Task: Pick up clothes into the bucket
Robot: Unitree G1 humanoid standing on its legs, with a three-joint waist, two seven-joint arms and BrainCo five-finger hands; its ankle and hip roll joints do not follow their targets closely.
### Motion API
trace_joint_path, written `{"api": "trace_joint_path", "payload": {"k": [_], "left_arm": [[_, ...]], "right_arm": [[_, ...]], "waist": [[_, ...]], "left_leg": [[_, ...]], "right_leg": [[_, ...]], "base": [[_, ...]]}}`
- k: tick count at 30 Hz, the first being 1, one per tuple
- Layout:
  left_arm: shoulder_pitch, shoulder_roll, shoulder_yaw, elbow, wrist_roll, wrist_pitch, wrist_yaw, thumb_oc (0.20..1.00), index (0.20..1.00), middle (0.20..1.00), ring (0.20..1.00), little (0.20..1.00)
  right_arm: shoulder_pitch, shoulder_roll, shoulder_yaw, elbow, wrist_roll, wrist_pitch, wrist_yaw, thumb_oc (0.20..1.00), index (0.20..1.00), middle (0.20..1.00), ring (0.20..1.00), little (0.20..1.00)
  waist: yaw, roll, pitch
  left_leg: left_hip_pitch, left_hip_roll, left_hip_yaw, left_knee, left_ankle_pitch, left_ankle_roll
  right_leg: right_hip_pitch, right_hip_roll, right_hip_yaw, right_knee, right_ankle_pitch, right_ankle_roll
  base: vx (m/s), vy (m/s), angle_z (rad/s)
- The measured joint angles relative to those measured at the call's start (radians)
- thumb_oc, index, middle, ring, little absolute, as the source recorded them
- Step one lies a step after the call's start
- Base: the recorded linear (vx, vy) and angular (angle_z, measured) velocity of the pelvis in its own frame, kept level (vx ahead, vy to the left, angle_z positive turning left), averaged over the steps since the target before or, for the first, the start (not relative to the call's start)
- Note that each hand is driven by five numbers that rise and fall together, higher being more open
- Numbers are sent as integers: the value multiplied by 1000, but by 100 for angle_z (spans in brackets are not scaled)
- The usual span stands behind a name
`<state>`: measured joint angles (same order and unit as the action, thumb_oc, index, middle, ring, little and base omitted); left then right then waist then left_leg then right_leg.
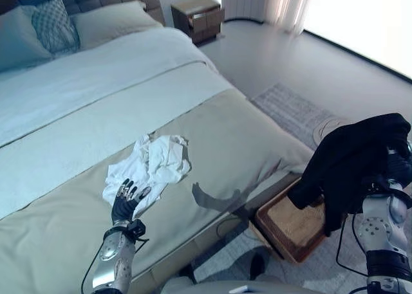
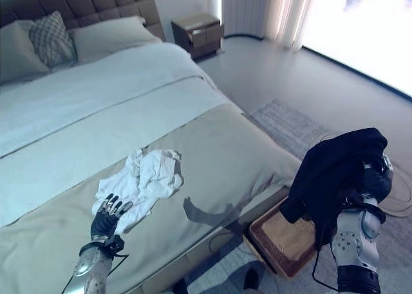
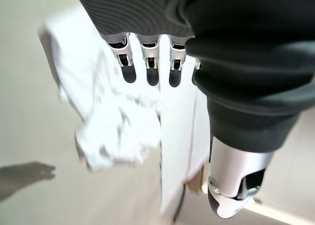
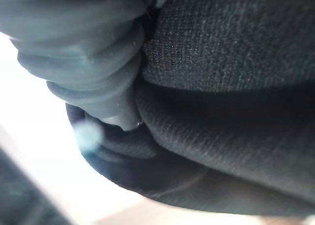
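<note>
A crumpled white garment (image 1: 154,165) lies on the beige bed cover (image 1: 244,139) near the bed's foot edge. My left hand (image 1: 125,202) hovers at its near corner, open, with straight fingers (image 3: 152,62) pointing over the white garment (image 3: 113,121). A black garment (image 1: 351,159) hangs draped over my raised right hand (image 2: 376,181), off the bed's side. It dangles just above a brown wicker basket (image 1: 293,224) on the floor. In the right wrist view the black cloth (image 4: 231,87) presses against the hand's cover and hides the rest of the hand.
Pillows (image 1: 55,25) lie at the head of the bed, and a wooden nightstand (image 1: 197,17) stands beyond it. A patterned rug (image 1: 290,107) covers the floor beside the bed. The basket sits tight against the bed's lower corner.
</note>
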<state>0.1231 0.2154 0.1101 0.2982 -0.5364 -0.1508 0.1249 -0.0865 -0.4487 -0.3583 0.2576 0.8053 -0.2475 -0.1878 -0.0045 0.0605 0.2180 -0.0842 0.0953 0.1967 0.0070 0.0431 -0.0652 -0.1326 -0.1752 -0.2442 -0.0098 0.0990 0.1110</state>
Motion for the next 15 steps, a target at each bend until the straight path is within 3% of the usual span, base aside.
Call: {"api": "trace_joint_path", "payload": {"k": [4, 9, 13, 15], "left_arm": [[-68, 1, 0, -18, -18, -28, 36, 1000, 1000, 1000, 1000, 1000], [-101, 0, 30, -62, -46, -43, 80, 1000, 1000, 1000, 1000, 1000], [-125, 0, 33, -89, -72, -78, 133, 1000, 1000, 1000, 1000, 1000], [-138, -2, 34, -89, -89, -78, 154, 1000, 1000, 1000, 1000, 1000]], "right_arm": [[-57, 9, 19, 65, -10, 22, -25, 200, 200, 200, 200, 200], [-116, 21, 16, 81, -30, 17, -75, 200, 200, 200, 200, 200], [-157, 52, 9, 79, -29, -1, -120, 200, 200, 200, 200, 200], [-169, 76, 11, 81, -27, -3, -141, 200, 200, 200, 200, 200]], "waist": [[16, 6, 123], [18, -9, 185], [17, -10, 223], [17, -8, 246]], "left_leg": [[-164, -9, -2, 139, -33, 18], [-357, -6, 6, 308, -102, 35], [-565, 15, -9, 538, -184, 43], [-590, 17, -12, 584, -198, 45]], "right_leg": [[-210, -48, 36, 209, -66, -8], [-420, -92, 48, 388, -124, -18], [-623, -114, 87, 599, -194, -40], [-652, -120, 97, 647, -202, -46]], "base": [[-182, -3, -4], [-79, -19, -6], [-78, -6, 1], [-59, 0, 0]]}}
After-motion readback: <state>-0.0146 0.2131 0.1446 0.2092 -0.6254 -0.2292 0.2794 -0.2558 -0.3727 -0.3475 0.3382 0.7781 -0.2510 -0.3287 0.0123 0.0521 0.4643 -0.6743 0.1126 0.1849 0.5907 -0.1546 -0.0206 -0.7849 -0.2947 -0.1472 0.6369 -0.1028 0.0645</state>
